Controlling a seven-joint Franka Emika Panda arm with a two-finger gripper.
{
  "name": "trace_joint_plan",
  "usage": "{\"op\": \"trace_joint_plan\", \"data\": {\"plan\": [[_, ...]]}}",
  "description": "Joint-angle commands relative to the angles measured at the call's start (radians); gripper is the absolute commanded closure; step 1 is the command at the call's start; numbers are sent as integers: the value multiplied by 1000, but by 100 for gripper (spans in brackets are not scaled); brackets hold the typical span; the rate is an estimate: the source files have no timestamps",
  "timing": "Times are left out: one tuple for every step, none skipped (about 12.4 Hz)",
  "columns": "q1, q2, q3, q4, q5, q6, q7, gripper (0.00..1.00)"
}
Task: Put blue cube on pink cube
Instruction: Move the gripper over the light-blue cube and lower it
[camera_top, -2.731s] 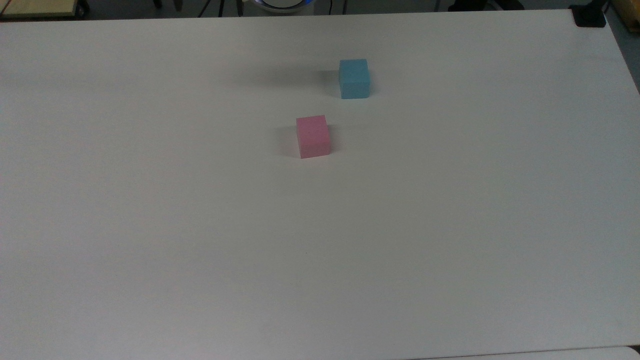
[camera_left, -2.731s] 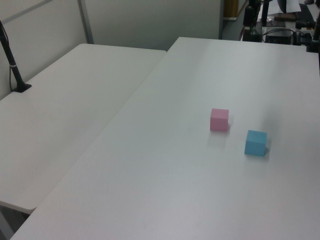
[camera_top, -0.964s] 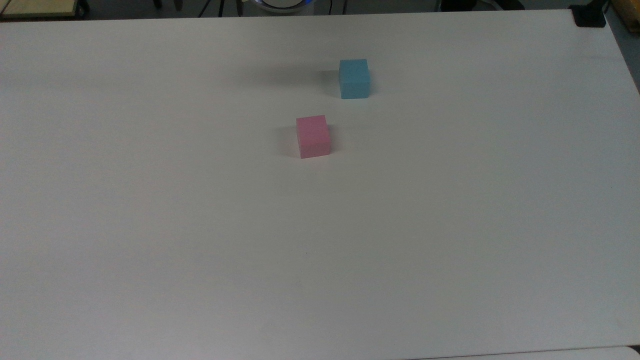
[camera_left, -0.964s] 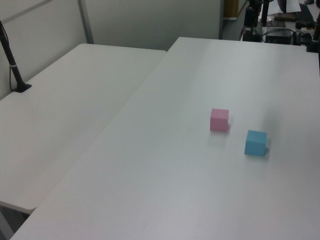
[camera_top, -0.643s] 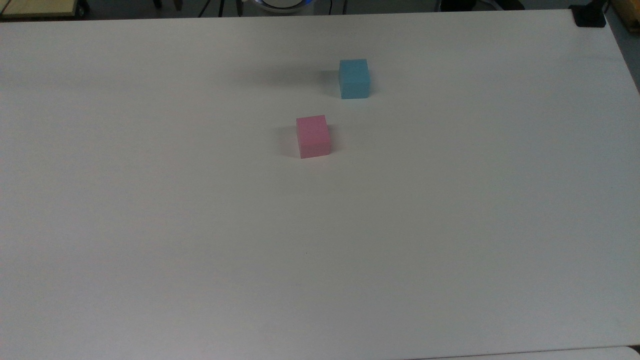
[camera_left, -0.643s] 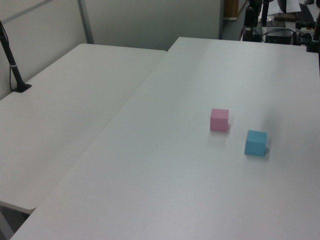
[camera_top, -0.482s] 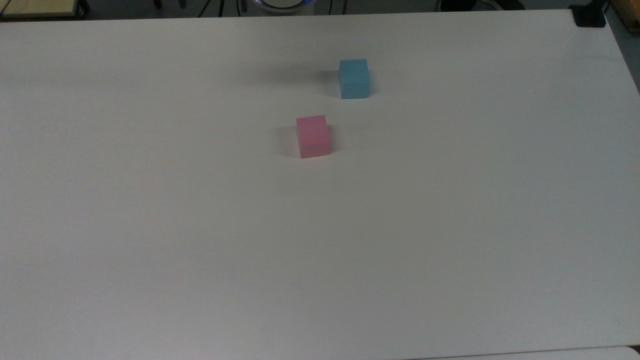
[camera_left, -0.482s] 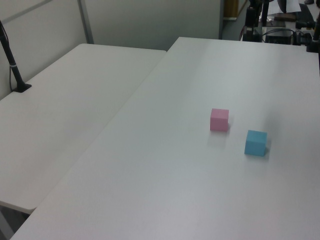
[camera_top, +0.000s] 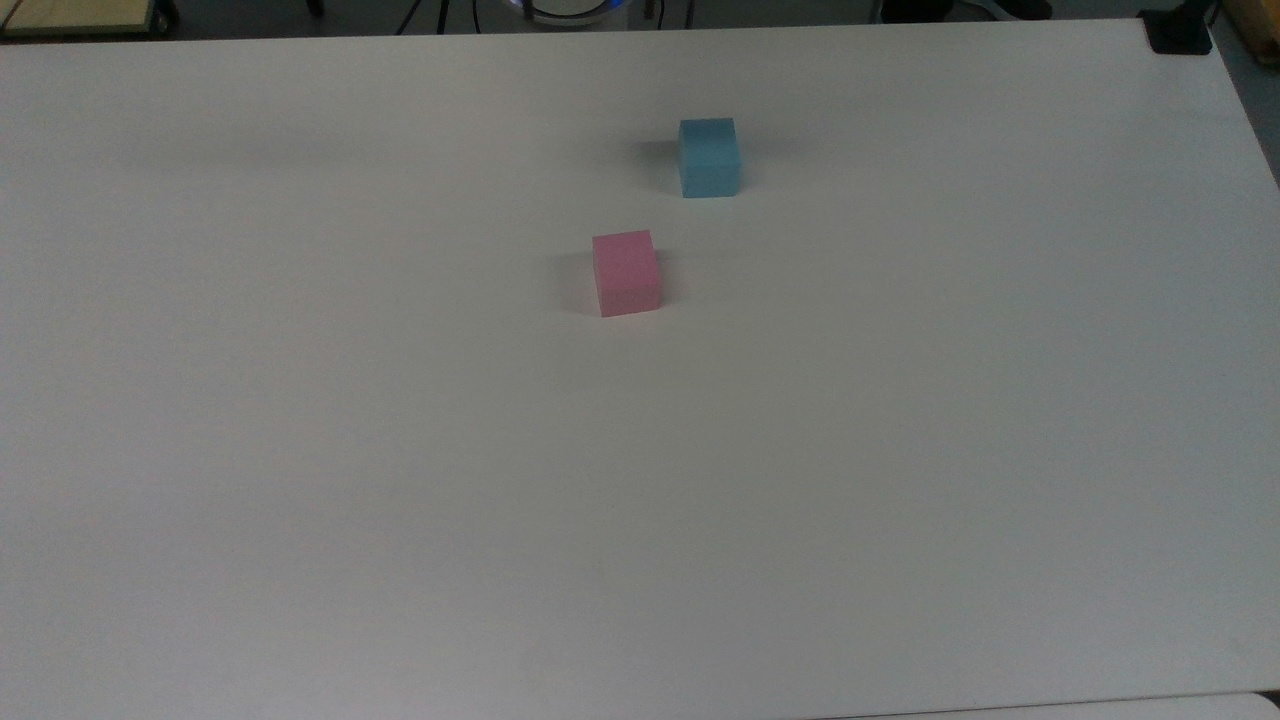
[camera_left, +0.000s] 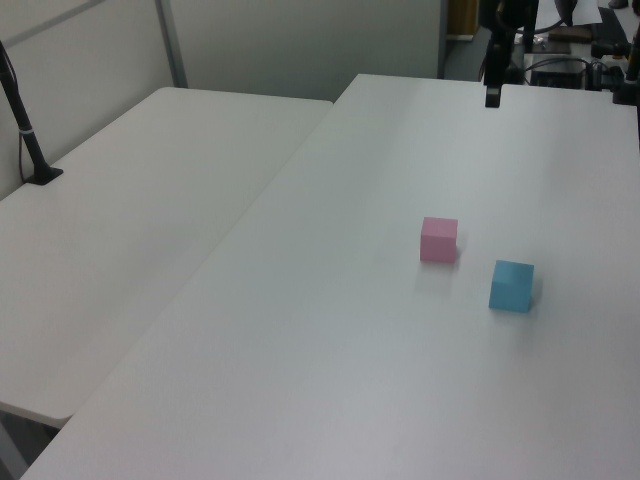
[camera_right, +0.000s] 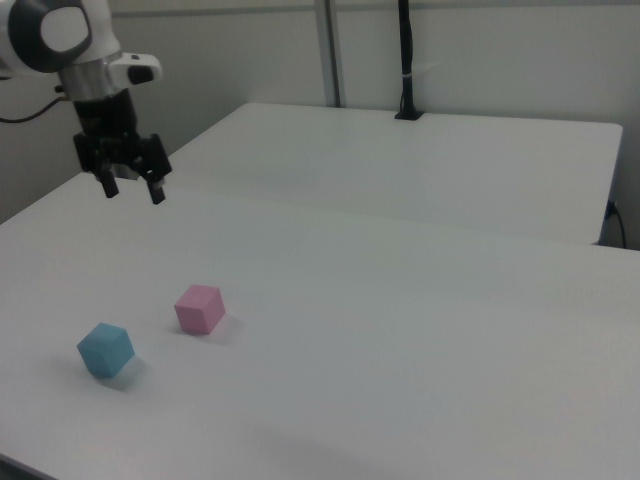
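End effector (camera_right: 133, 190) hangs open and empty above table (camera_right: 400, 330), right view.

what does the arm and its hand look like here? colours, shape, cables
In the right view the arm is glossy white with rounded links and a dark grey circular joint cap. A thin dark cable trails off near it. The hand is black, with two short black fingers.

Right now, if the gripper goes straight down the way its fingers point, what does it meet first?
Probably bare table. The open gripper hangs above it, apparently well clear of both the blue cube and pink cube, though depth is unclear.
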Motion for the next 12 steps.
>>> {"op": "trace_joint_plan", "data": {"plan": [[101, -29, -11, -79, 105, 5, 175, 0], [114, -32, -11, -108, 131, 4, 195, 0], [144, -33, -11, -143, 142, 8, 211, 0], [175, -34, -11, -198, 144, 46, 209, 0], [196, -36, -10, -261, 144, 132, 209, 0], [212, -34, -10, -301, 142, 178, 211, 0], [230, -29, -8, -330, 141, 215, 211, 0], [236, -26, -8, -354, 136, 241, 211, 0], [238, -25, -7, -372, 133, 254, 211, 0], [238, -23, 12, -387, 130, 260, 212, 0], [232, -22, 48, -409, 126, 272, 215, 0], [223, -22, 72, -438, 121, 306, 232, 0]]}}
